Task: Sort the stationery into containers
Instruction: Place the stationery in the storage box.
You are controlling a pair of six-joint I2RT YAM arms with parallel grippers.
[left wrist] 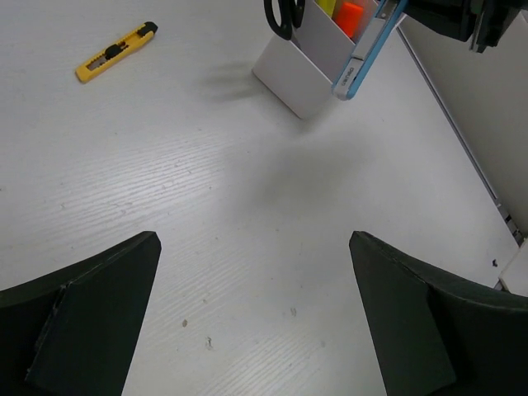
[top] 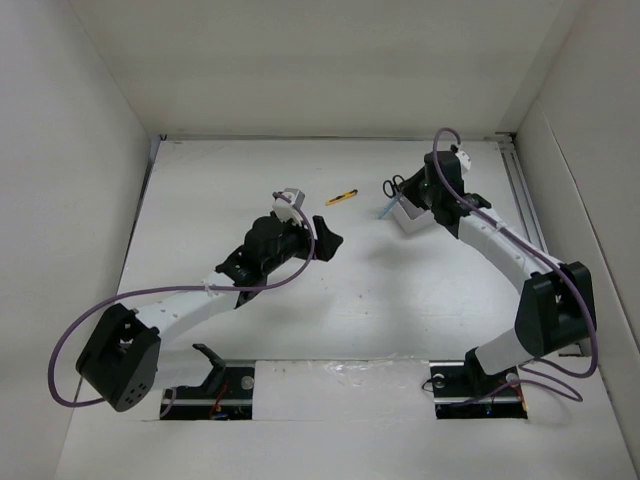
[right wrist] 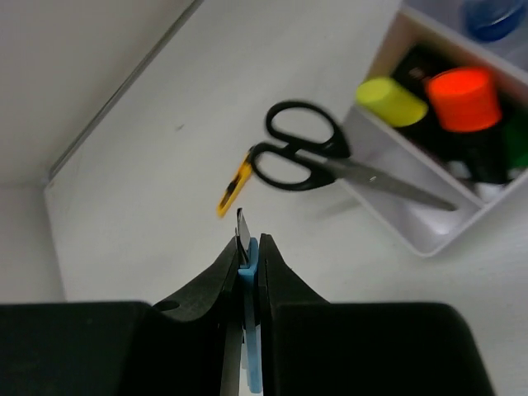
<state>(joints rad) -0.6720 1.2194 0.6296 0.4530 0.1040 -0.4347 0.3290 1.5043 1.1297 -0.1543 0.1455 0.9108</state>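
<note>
Taking the white box (top: 410, 222) as the landmark for everything here. Found the right gripper (right wrist: 249, 247) poised above and just beside it, pinched almost together on the blue pen (right wrist: 251, 330), with only the pen's thin body between the fingertips. From the left wrist view, can see that pen hanging slanted in the air. Its lower end drops past the box's outer wall at one corner, outside the compartments. Cannot tell whether pen and wall touch.

Inside the box: black-handled scissors (right wrist: 305, 161), blades down in one compartment, handles leaning out over the rim. Just beyond them, a yellow-capped pen (right wrist: 388, 99) and the orange-capped marker (right wrist: 462, 97), both standing with caps up (cannot make out whether they share a single compartment). In the box's far corner, the blue-capped bottle (right wrist: 493, 16), only partly in frame and blurred.

Out on the table (top: 400, 300), well apart from the box, on the side the scissor handles lean toward: the yellow-black cutter (top: 341, 197), lying flat.

Found the left gripper (left wrist: 256, 330) spread wide with nothing between its fingers. Held above the table, well apart from the box, on the cutter's side of it. Pointed toward the box, so that box, scissors and cutter all show in its own wrist view.
</note>
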